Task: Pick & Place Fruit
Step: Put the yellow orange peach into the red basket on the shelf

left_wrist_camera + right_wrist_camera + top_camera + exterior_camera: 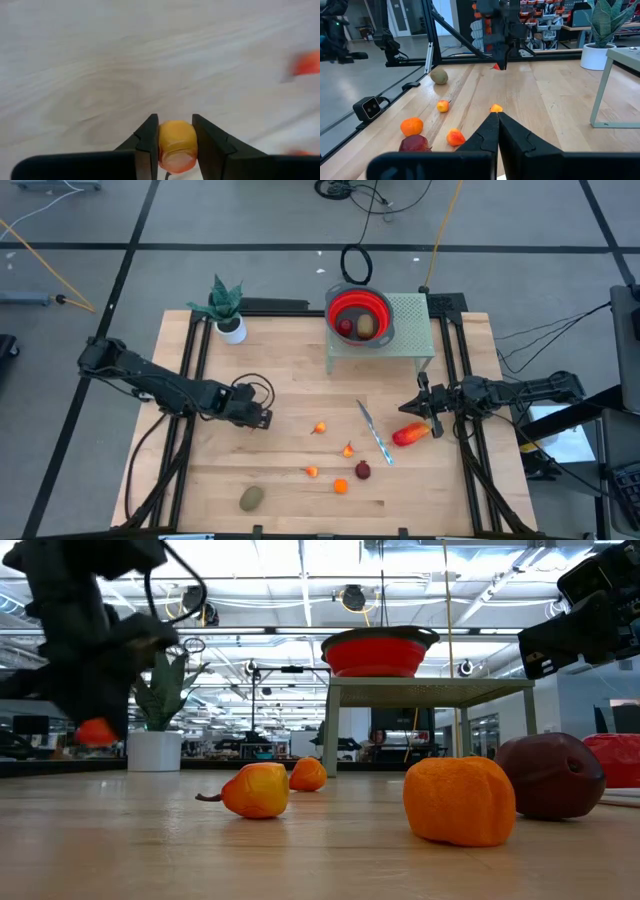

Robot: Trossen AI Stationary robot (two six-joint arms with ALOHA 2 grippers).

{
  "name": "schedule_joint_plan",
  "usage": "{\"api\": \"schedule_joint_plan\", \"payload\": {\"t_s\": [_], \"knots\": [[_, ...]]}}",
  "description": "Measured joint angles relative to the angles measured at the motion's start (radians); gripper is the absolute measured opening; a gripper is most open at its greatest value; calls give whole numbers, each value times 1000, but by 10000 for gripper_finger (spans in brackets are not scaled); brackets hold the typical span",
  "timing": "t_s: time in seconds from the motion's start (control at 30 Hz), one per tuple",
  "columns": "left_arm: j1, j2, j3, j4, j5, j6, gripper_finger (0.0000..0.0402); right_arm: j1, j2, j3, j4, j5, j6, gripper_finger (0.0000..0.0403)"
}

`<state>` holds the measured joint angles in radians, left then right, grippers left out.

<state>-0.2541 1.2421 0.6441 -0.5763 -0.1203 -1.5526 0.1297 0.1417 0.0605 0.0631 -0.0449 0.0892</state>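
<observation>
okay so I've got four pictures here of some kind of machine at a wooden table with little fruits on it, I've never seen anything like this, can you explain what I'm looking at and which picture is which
This is a robot with two dark arms working at a wooden table. One picture looks straight down, one sits at table height, and two come from cameras on the arms' wrists.

The left hand is shut on a small orange fruit and holds it above the table. The right hand is shut and empty, beside a long red-orange fruit.

Loose on the wood lie a few tiny orange fruits, a dark red ball, an olive-brown oval and a slim knife. At the back a red bowl on a small green stand already holds two fruits, with a potted plant nearby.
</observation>
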Motion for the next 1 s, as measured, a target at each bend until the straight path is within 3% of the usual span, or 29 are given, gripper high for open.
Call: {"api": "schedule_joint_plan", "payload": {"t_s": [0.37,0.8,1.0], "knots": [[27,-46,1,428,-73,163,88,0,0,0,0,0,-4,0],[58,-46,1,881,-73,395,88,0,0,0,0,0,-4,0],[57,-46,1,1086,-9,538,88,0,0,0,0,0,-4,0]]}}
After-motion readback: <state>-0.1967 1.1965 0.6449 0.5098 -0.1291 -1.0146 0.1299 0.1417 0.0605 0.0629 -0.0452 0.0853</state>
